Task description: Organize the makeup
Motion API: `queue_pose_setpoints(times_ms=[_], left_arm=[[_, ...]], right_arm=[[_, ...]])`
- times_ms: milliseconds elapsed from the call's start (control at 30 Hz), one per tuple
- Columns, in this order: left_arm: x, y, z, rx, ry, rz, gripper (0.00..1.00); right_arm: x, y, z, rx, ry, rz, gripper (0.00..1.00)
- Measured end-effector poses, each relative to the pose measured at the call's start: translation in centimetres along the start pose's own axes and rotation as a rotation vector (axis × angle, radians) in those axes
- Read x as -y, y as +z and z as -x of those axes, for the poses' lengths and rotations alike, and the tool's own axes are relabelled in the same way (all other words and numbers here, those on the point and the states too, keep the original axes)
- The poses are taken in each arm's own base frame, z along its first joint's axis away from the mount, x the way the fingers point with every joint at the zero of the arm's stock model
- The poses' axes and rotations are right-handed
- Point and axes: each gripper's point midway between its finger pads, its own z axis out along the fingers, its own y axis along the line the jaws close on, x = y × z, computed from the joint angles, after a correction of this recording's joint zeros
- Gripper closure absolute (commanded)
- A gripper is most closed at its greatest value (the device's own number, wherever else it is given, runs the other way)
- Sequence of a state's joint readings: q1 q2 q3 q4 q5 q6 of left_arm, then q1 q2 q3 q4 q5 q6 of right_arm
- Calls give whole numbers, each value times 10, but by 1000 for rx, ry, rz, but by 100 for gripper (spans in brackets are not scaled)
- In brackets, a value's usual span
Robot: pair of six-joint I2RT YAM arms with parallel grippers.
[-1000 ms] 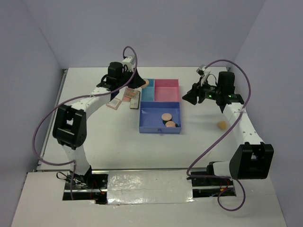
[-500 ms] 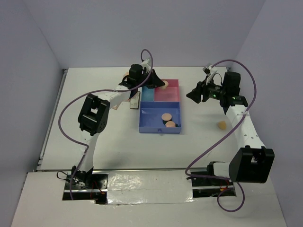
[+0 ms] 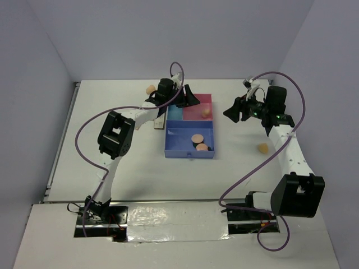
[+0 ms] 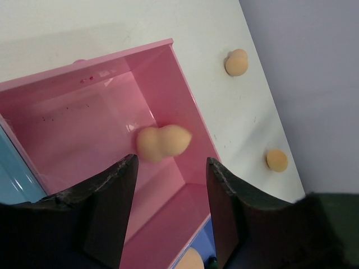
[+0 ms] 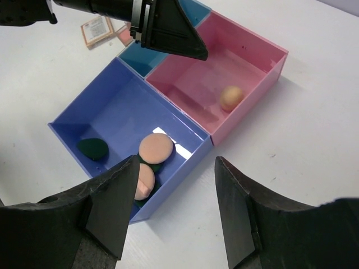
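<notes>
Left gripper [image 4: 171, 163]: my jaws stood apart above the egg sponge [image 4: 162, 143]; moving off low risked clipping the pink compartment [image 4: 190, 126] wall.

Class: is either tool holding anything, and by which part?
Nothing is held: left tool and right tool are open; the sponge lies free in the pink compartment.

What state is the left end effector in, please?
Open: the left end effector has fingers apart, gripping nothing; the peach sponge lies loose in the pink compartment.
</notes>
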State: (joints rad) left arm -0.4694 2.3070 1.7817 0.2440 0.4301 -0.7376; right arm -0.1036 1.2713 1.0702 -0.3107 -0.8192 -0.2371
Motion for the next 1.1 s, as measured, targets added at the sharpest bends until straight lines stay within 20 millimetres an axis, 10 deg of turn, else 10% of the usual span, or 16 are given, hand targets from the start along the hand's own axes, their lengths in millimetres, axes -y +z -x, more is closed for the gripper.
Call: queue_pose_setpoints(times_ms=[267, 433, 533, 600, 733, 933, 1100], left_arm=[[5, -3, 1, -3, 5, -1, 41], [28, -17, 20, 25, 54, -25, 62], [48, -37, 39, 59, 114, -41, 79], [60, -55, 47, 77, 155, -38, 88], [75, -99, 66, 127, 230, -17, 95], [35, -190, 81, 210, 242, 107, 48], [-23, -256, 70, 245, 194, 271, 38]], right_arm=[[6, -2, -5, -20, 2, -34, 35], [6, -5, -5, -22, 0, -45, 31], [8, -6, -8, -34, 2, -57, 24], [11, -7, -10, -46, 3, -79, 1], [25, -9, -14, -65, -8, -154, 1], [42, -8, -35, -154, 9, -214, 12], [48, -6, -63, -252, 61, -227, 30]])
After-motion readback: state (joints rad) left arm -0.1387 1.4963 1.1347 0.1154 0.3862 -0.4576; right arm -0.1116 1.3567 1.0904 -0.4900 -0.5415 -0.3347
